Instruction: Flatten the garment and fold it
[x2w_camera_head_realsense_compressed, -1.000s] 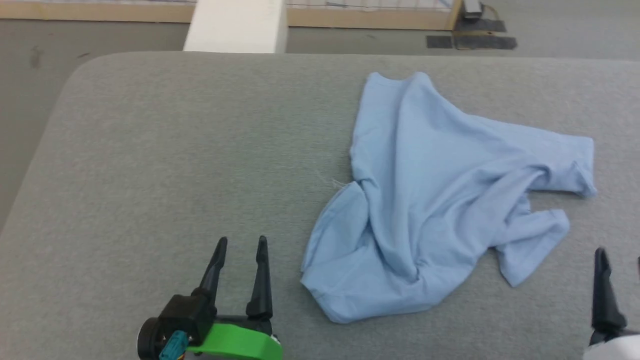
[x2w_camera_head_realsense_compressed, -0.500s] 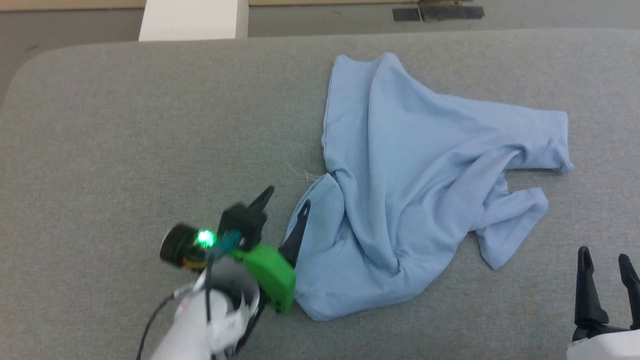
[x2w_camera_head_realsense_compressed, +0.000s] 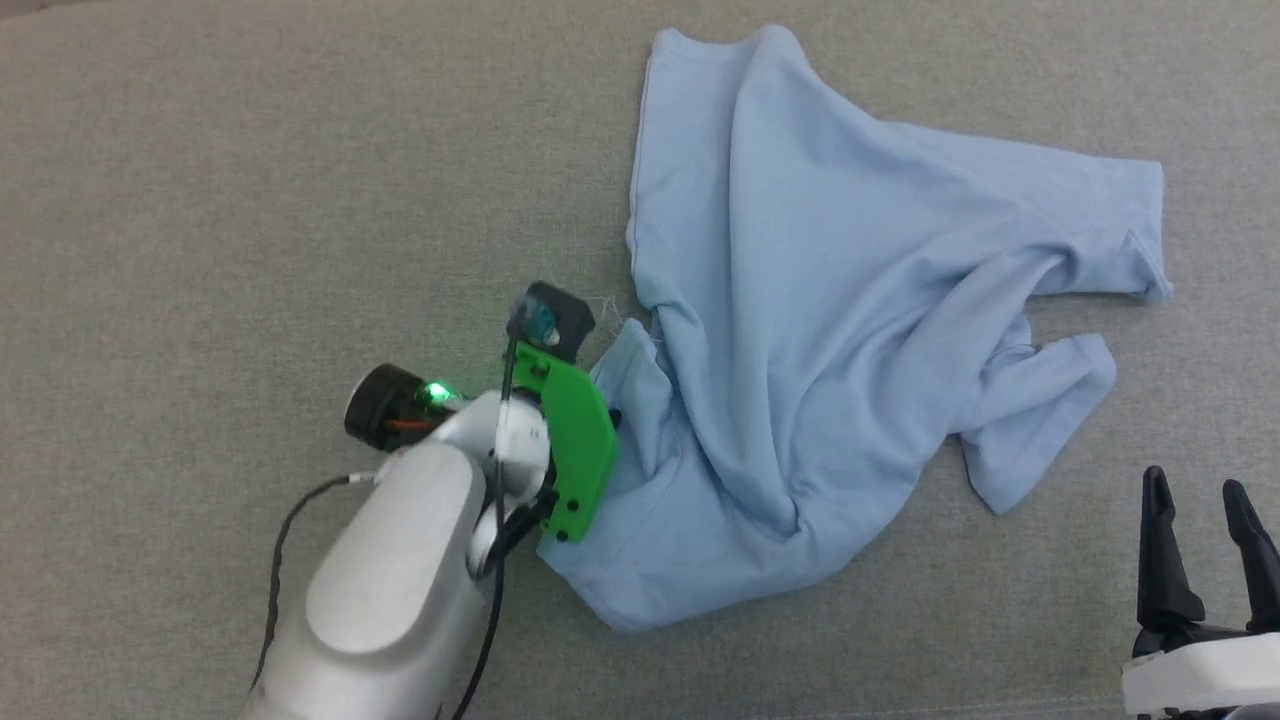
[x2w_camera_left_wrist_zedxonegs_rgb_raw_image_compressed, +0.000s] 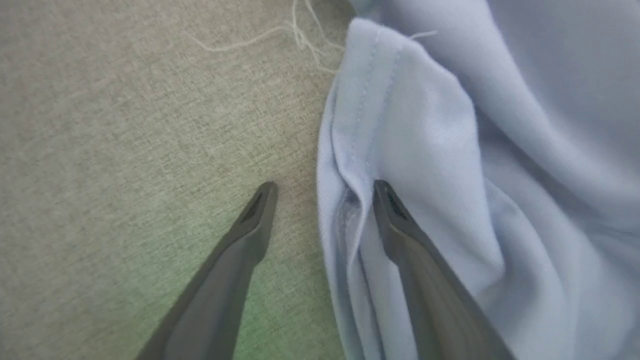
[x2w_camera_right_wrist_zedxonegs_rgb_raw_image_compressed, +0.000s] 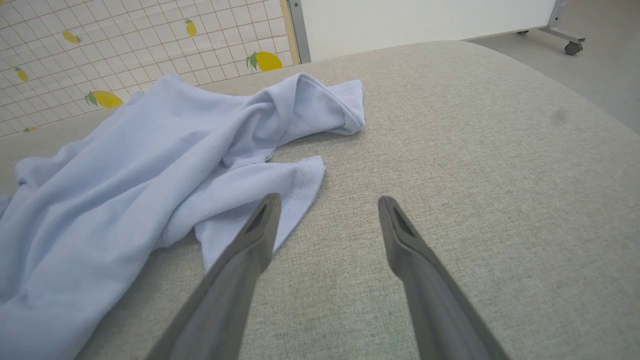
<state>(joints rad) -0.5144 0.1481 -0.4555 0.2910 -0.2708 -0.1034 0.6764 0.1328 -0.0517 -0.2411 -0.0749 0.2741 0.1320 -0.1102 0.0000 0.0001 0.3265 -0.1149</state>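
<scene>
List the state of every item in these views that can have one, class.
garment: crumpled, not yet flattened or folded, lying on the table.
left end effector: open, straddling the garment's hemmed edge, one finger over the fabric, one over the table.
right end effector: open, holding nothing, apart from the garment.

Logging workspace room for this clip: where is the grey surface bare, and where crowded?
Bare: grey surface left of the garment and left gripper; also between its lower sleeve and the right gripper. Crowded: the hem the left gripper straddles.
</scene>
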